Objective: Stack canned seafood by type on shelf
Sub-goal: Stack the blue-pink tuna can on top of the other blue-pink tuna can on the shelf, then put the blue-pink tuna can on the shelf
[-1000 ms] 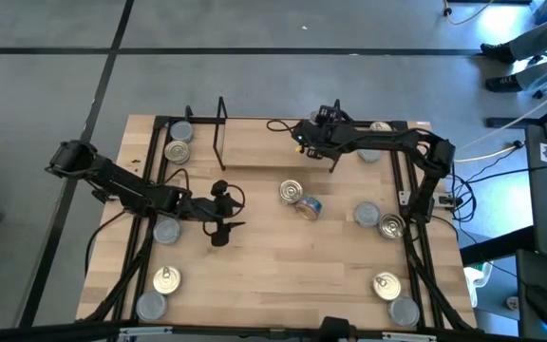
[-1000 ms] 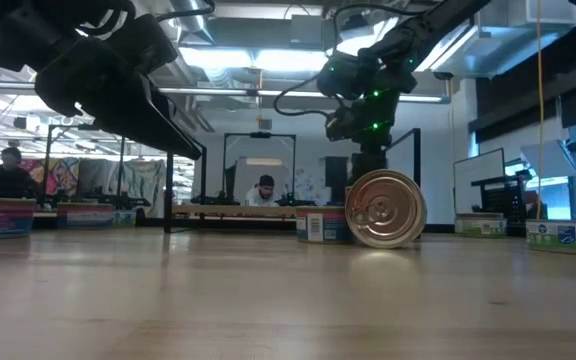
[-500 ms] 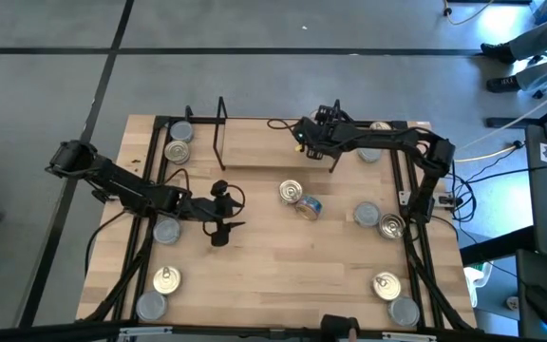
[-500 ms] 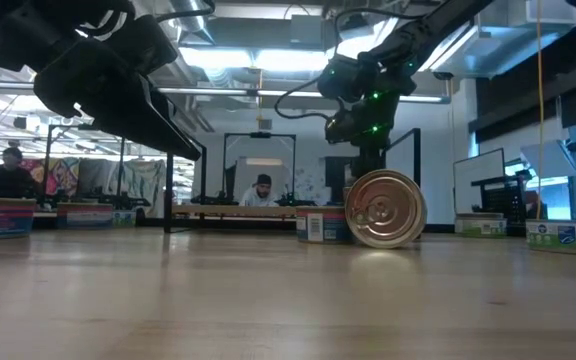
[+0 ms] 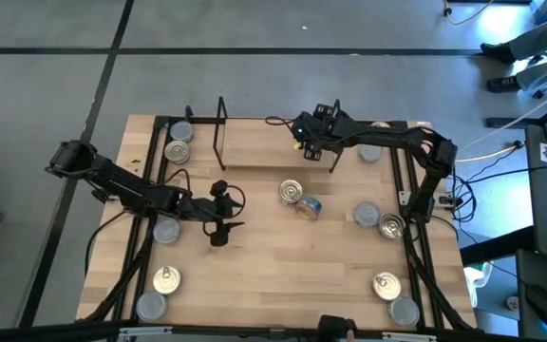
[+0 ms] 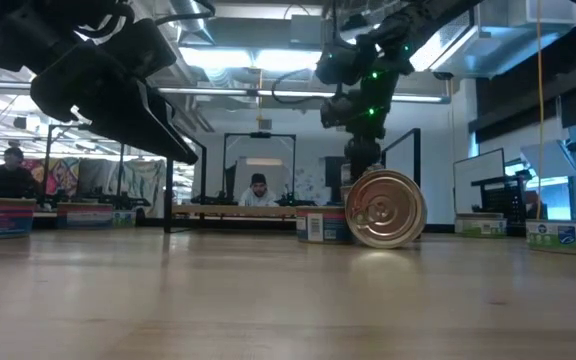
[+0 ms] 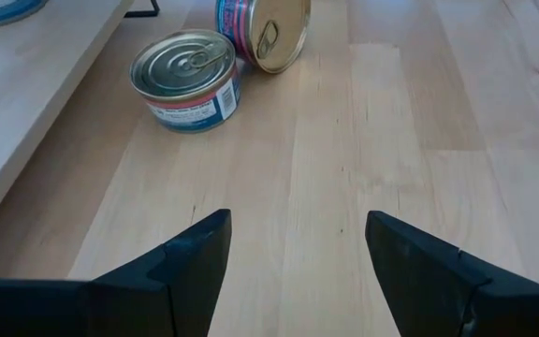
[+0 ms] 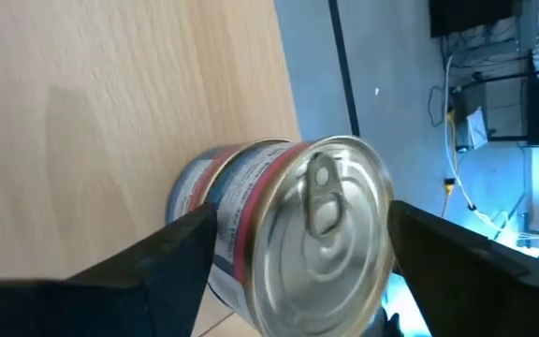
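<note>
Two arms mine over wood table (image 5: 254,275). Shelf (image 5: 218,133) at far edge, at centre. My right claw (image 5: 304,135) above shelf's right end, clamped on red-banded gold-lid tin (image 8: 284,225). My left claw (image 7: 293,257) spread wide, empty, near two centre tins (image 5: 299,199). Label text unreadable.

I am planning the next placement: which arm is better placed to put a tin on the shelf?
The right. Its gripper is shut on a pull-tab tin close by the shelf. The left gripper is open and empty, farther from it.
</note>
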`<state>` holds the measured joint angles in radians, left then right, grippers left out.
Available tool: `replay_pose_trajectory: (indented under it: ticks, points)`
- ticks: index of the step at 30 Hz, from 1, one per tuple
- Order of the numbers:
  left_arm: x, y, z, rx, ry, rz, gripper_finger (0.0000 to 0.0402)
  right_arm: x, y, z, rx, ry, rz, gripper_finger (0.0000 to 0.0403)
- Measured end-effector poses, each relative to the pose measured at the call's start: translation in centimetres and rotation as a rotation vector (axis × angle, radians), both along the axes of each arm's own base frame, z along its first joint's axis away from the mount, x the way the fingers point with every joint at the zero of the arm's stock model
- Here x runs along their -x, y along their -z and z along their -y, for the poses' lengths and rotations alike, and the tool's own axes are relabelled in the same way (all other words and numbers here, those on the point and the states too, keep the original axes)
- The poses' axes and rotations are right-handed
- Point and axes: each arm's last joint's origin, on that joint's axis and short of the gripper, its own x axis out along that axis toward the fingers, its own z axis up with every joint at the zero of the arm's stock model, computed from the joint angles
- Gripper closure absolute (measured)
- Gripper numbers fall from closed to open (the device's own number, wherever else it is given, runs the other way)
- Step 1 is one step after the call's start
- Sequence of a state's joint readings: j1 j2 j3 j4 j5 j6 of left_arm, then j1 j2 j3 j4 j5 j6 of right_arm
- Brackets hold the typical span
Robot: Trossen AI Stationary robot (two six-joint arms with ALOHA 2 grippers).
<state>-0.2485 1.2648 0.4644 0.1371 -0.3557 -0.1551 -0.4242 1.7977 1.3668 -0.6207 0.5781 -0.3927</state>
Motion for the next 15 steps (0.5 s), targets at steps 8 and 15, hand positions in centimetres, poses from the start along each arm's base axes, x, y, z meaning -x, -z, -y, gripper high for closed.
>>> replay_pose_trajectory:
  ticks: [8, 15]
  points:
    - [0.0, 0.0, 0.0, 0.005, -0.004, 0.002, 0.0153, -0.5, -3.1, -2.7, -0.161, -0.016, 0.005, 0.0100]
    - [-0.2, -0.1, 0.0, 0.016, -0.010, 0.026, 0.0153, -0.4, -3.2, -10.6, -0.410, -0.165, 0.022, 0.0100]
